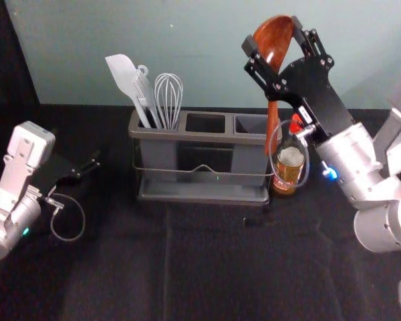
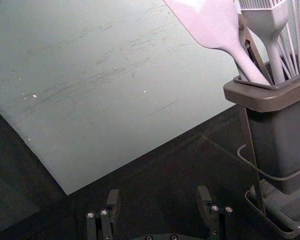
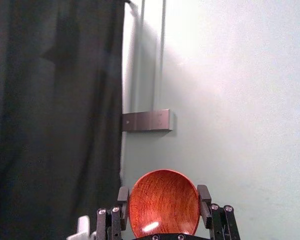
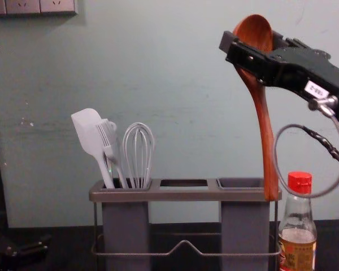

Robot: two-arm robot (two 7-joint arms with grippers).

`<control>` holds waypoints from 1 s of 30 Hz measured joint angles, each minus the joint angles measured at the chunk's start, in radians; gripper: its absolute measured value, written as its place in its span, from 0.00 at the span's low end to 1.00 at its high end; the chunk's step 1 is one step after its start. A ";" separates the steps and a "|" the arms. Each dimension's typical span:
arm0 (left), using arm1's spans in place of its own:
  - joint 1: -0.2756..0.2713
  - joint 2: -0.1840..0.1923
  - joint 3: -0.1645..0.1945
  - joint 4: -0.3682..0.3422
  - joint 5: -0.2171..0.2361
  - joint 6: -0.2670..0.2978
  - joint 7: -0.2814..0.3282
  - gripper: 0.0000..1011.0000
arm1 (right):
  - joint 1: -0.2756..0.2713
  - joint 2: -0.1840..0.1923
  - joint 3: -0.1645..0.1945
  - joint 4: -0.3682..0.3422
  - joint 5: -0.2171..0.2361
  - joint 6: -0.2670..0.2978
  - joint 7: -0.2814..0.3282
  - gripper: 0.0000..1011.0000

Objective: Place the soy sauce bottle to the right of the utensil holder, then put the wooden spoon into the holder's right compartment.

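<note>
Where the right end of the utensil holder [image 1: 180,137] stands, we record one wooden spoon [image 1: 272,117], raised above the desk [image 1: 200,267], bowl up and handle down, with a slight lean. We list the right tool [image 1: 273,35] over the right end of the holder, its fingers closed about the sides of the spoon's bowl, pinching it. In the chest view, we note the handle's lower end crossing in front of the holder's near rim, at the right compartment [image 4: 240,183]; whether it touches the rim, we cannot tell.

Item: one soy sauce bottle [image 1: 289,164], with red cap [image 4: 300,182] and printed label [image 4: 298,256], upright on the desk, just beside the holder, to its right. We find a loop of grey cable [image 4: 276,151] from the right arm passing in front of the bottle's upper part.

Item: one grey holder, three openings in a row, with a wire rail [image 4: 152,254] along the near side and a tray [image 1: 200,192] beneath. In its left compartment we count a pale spatula [image 1: 122,73], a brush [image 4: 108,141] and a whisk [image 1: 168,97], all handle down.

Item: the left tool [image 1: 88,167], at the left of the desk, well apart from the holder; we see its fingers [image 2: 112,202] spread.
</note>
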 joint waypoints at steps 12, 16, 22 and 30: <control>0.000 0.000 0.000 0.000 0.000 0.000 0.000 0.99 | 0.050 -0.067 -0.001 0.053 -0.093 -0.001 -0.062 0.83; 0.000 0.000 0.000 0.000 0.000 0.000 0.000 0.99 | 0.076 -0.079 0.002 0.090 -0.095 -0.002 -0.059 0.83; 0.000 0.000 0.000 0.000 0.000 0.000 0.000 0.99 | 0.110 -0.091 0.005 0.135 -0.092 -0.005 -0.046 0.83; 0.000 0.000 0.000 0.000 0.000 0.000 0.000 0.99 | 0.148 -0.103 0.002 0.193 -0.091 -0.017 -0.033 0.83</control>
